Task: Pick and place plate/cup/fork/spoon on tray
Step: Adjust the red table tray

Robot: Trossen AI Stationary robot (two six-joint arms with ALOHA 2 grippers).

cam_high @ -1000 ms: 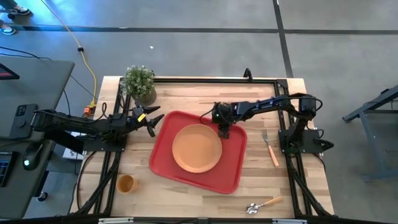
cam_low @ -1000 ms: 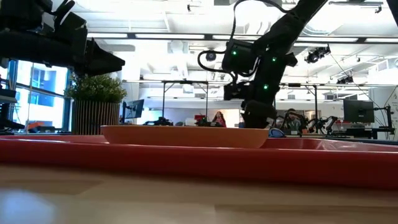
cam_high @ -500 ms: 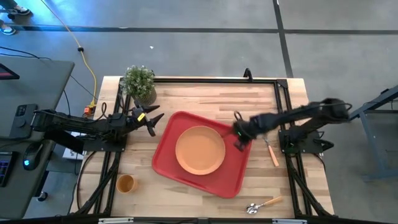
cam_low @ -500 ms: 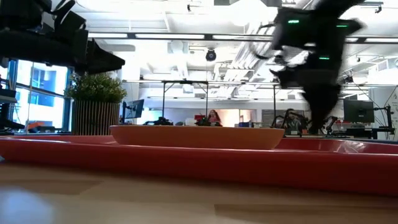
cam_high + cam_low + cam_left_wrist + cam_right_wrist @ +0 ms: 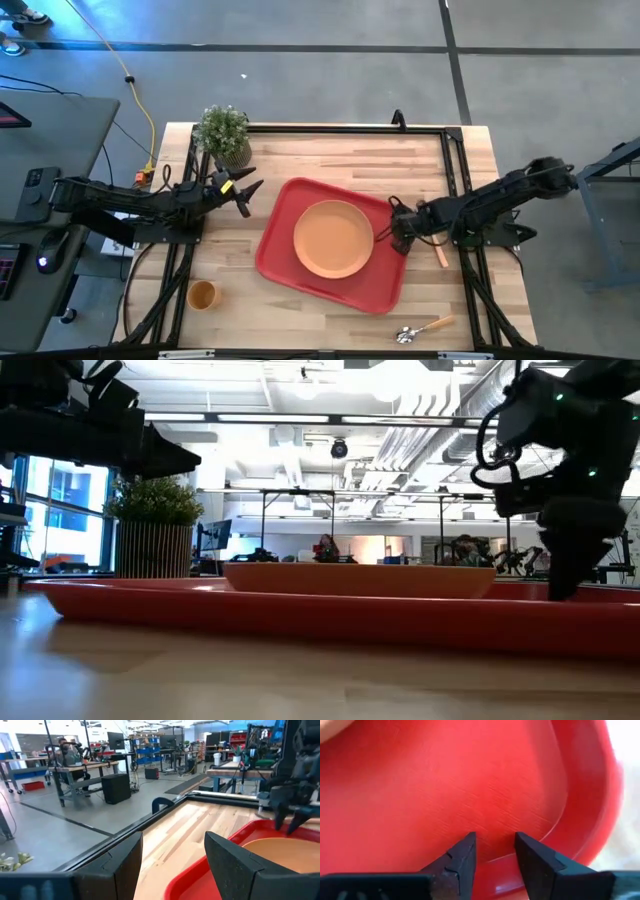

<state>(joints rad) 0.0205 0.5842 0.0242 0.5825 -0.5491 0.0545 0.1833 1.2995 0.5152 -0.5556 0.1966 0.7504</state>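
Observation:
The red tray [image 5: 300,270] lies mid-table with the orange plate [image 5: 333,238] resting flat on it. My right gripper [image 5: 400,240] points down at the tray's right edge, fingers slightly apart with nothing between them [image 5: 492,845]. My left gripper [image 5: 245,195] hovers open and empty beyond the tray's far-left corner. The orange cup [image 5: 201,295] stands near the table's near-left corner. The fork [image 5: 441,258] lies right of the tray, partly hidden under my right arm. The spoon [image 5: 425,329] lies at the near edge. My right gripper comes from above, pointing down. Its two fingertips [image 5: 465,847] stand on the tray's floor just inside the right rim [image 5: 570,820], and seem to touch it. The tray lies flat on the table.
A potted plant [image 5: 223,133] stands at the far-left corner. A black frame [image 5: 400,128] runs along the table's far and side edges. Bare wood lies between the tray and the far edge.
My right gripper has gone from the tray's far rim toward the table's right and near edges, to the tray's right rim. The tray, with the plate on it, has slid along the table toward the right edge.

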